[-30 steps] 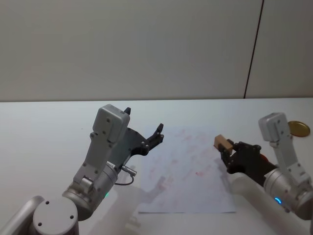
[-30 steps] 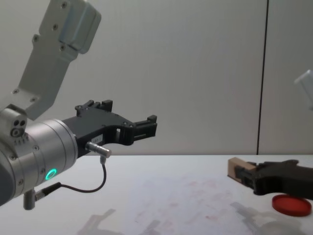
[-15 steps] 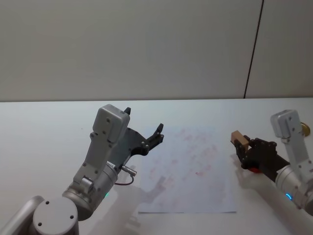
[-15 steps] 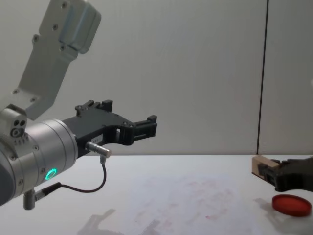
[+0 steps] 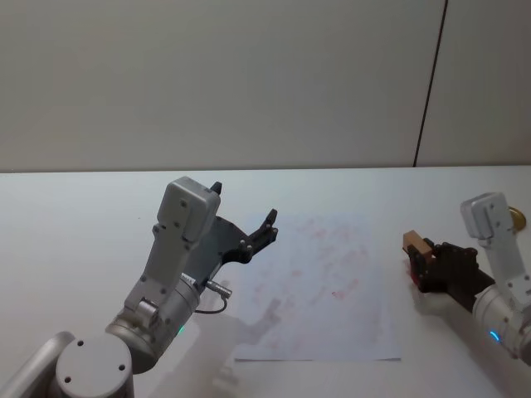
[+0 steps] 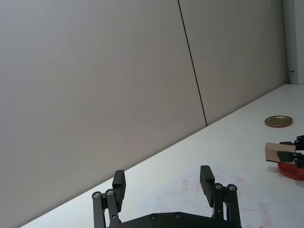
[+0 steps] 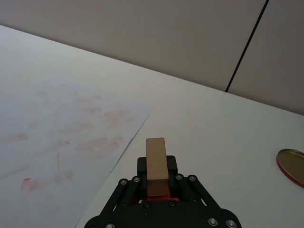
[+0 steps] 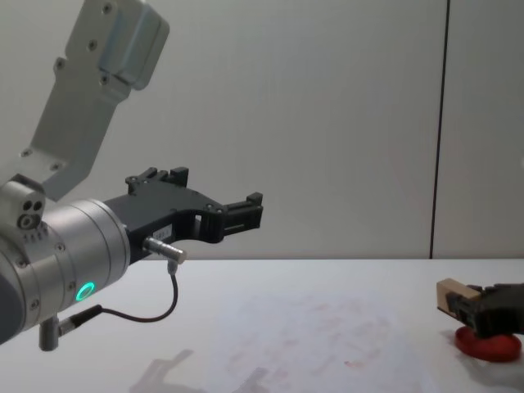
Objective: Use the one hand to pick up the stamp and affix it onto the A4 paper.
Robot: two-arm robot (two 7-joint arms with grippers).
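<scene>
1. R gripper [image 5: 421, 267] is pinching the stamp [image 5: 412, 242] btw its two black jaws; in the right wrist view the stamp [image 7: 156, 165] is sitting clamped on both sides and sticking out past the jaw tips.
2. The stamp, a light tan wood block, is being held off the table, to the right of the A4 paper [image 5: 319, 290] and not over it. In the chest view the stamp [image 8: 449, 295] is hanging just above a flat red disc [image 8: 489, 344], w/ the R gripper [image 8: 479, 315] right over that disc.
3. In the left wrist view the stamp [image 6: 277, 152] is showing far off beside the red disc [image 6: 290, 170].
4. The A4 paper is lying flat on the white table [image 5: 75, 224], bearing faint pink-red marks; in the right wrist view its near edge [image 7: 57, 142] is running just beside the gripper, apart from the stamp.
5. A round gold-coloured lid [image 7: 290, 165] is lying on the table farther out, well apart from the paper; in the head view it [image 5: 516, 217] is peeking out behind the R arm.
6. L gripper [image 5: 253, 236] is hovering raised above the table at the paper's left side, jaws spread wide w/ nothing btw them; the left wrist view is showing both fingers [image 6: 118, 184] well apart.
7. L arm's silver wrist w/ green ring [image 8: 84, 291] is looming large in the chest view.
</scene>
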